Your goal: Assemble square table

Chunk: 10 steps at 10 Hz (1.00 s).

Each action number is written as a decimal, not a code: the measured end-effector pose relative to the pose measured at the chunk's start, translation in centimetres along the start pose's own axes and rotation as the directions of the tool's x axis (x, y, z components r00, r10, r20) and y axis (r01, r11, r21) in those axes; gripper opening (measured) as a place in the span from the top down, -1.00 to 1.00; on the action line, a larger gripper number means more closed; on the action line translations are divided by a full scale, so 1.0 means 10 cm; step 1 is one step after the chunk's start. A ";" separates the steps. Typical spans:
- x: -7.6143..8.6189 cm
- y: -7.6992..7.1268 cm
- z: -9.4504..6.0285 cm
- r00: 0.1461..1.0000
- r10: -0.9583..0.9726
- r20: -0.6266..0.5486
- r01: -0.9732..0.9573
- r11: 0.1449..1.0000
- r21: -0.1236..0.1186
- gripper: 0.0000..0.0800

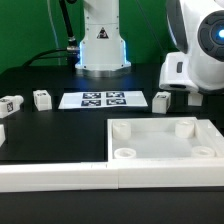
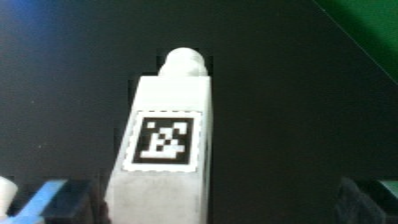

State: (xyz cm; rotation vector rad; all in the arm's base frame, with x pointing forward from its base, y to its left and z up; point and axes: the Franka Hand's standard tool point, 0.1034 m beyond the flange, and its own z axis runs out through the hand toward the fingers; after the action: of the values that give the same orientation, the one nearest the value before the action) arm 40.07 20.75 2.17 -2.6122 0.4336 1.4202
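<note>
The square table top is a white tray with a raised rim and round corner sockets, lying at the front on the exterior view's right. A short white tagged leg lies on the black table just behind it. My gripper hangs low beside this leg. In the wrist view the leg lies lengthwise between my fingers, close to one blue fingertip. The other fingertip stands far off. My gripper is open and holds nothing.
The marker board lies mid-table before the robot base. Two more legs lie on the exterior view's left, and another white piece shows at the edge. A long white bar runs along the front.
</note>
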 end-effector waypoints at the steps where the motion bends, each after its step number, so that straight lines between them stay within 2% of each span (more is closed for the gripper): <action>1: -0.01 0.00 0.02 1.000 -0.001 0.003 0.001 1.000 -0.003 -0.62; 4: -0.03 0.03 -0.05 1.000 0.001 0.009 -0.001 1.000 0.001 -0.62; 6: 0.00 0.09 -0.11 1.000 -0.004 0.007 0.004 1.000 0.015 -0.62; 7: 0.04 0.13 -0.09 1.000 -0.004 0.002 0.004 1.000 0.023 -0.62; 8: 0.06 0.14 -0.01 1.000 0.005 0.000 -0.005 1.000 0.022 -0.62; 10: 0.04 0.08 0.17 1.000 0.012 0.013 -0.012 1.000 0.000 -0.62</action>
State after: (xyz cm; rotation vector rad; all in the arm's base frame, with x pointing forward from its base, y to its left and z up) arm 38.73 20.35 0.93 -2.6030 0.4479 1.4403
